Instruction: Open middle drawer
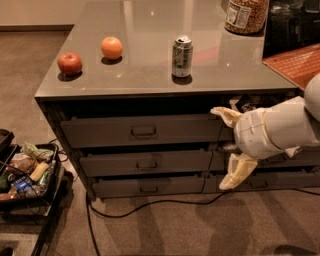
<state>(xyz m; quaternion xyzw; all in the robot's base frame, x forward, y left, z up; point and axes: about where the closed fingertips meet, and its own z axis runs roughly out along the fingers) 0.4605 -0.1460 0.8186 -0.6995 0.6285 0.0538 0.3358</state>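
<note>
The middle drawer [115, 164] is the dark grey front between a taller drawer above and a slimmer one below, in the left column under the counter. Its small metal pull [146, 164] sits at the centre, and the front lies flush with the others. My gripper [228, 145] hangs in front of the seam between the left and right drawer columns, well to the right of the pull and at about its height. Its cream fingers [239, 172] are spread wide, one up and one down, holding nothing.
On the grey counter [150, 75] stand an apple [70, 63], an orange [111, 48], a soda can [182, 56] and a jar [246, 15]. A black bin of clutter [25, 172] sits on the floor at the left. A cable [150, 205] runs along the carpet under the drawers.
</note>
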